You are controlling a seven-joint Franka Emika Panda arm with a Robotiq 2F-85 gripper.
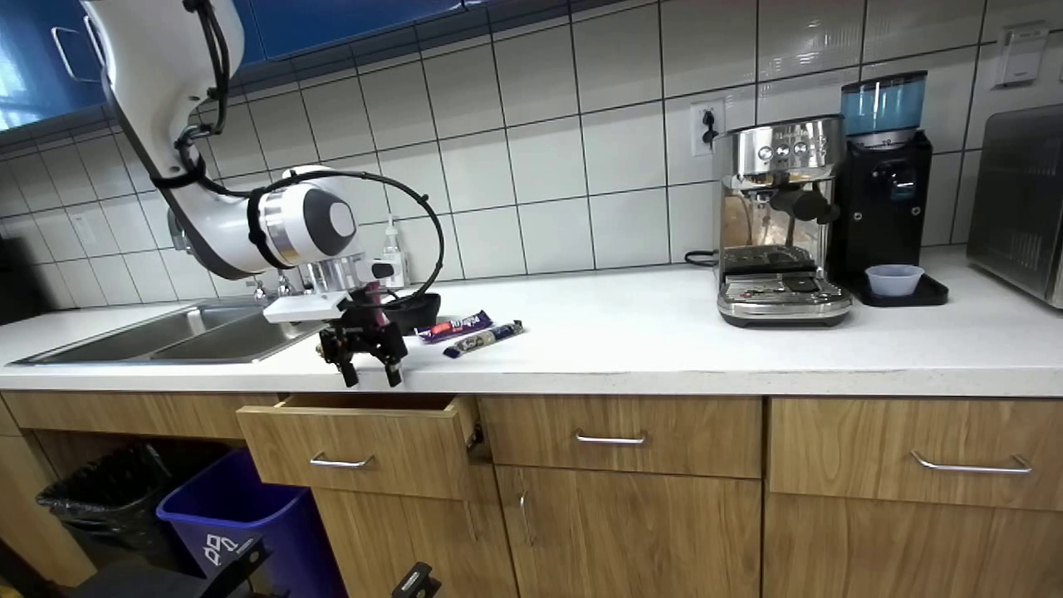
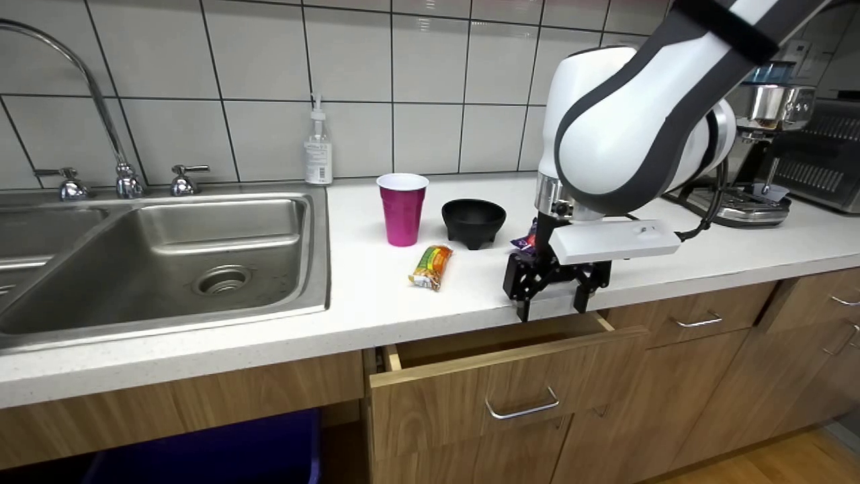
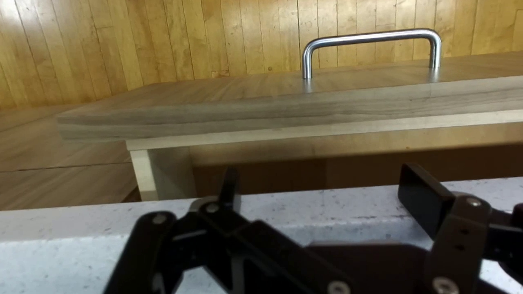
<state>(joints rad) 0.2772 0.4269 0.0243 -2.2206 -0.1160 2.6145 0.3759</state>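
Counter (image 1: 598,332): white, carries the loose things noted below
Drawer (image 2: 450,403): below the counter, part-way out; slide looks part done, neither shut nor, it seems, fully drawn; deep interior out of sight
Gripper (image 2: 551,306): jaws spread wide, holding nothing; hangs over the counter's front edge, near the drawer's gap
Pink cup (image 2: 403,212), black bowl (image 2: 474,225): upright on the counter, ungrasped
Handle (image 3: 372,38): on the drawer front, nothing gripping it
Orange packet (image 2: 431,267), purple packet (image 1: 455,326), blue-silver packet (image 1: 483,339): lying on the counter, none picked up

there is one open drawer (image 2: 463,400), one pink cup (image 2: 403,215), one black bowl (image 2: 474,225) and three snacks (image 2: 431,267).
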